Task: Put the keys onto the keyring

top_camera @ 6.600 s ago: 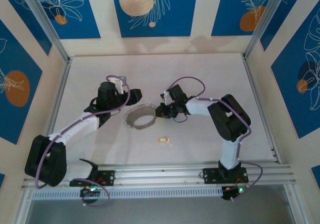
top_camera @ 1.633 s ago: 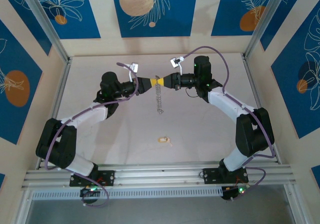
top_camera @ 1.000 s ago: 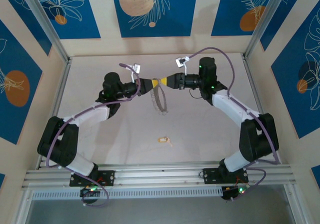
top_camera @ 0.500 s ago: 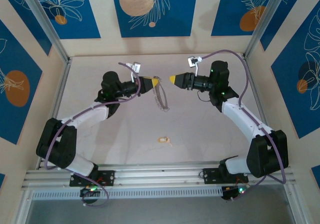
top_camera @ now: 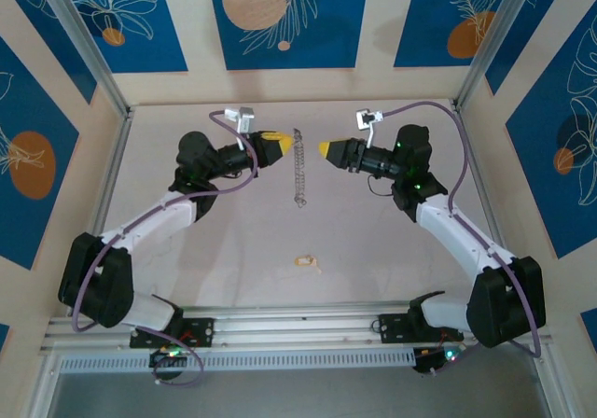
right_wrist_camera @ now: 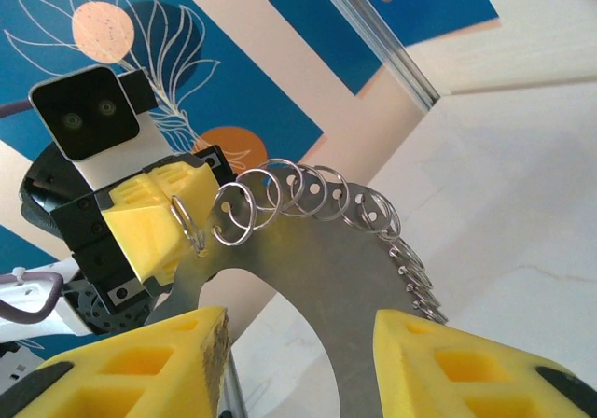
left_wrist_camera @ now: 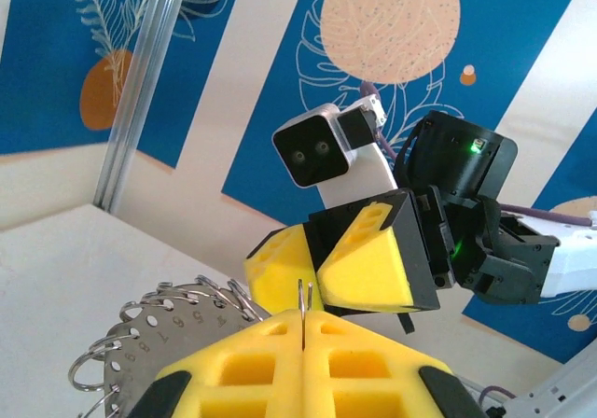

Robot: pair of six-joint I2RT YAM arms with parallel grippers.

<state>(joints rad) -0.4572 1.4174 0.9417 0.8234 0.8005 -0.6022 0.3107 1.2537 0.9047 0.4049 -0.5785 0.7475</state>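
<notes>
Above table, left claw tight on keyring

White links, bulky black joints and looping purple cables form the left arm and right arm. The left hand and right hand have yellow wedge fingertips and white camera boxes.
</notes>
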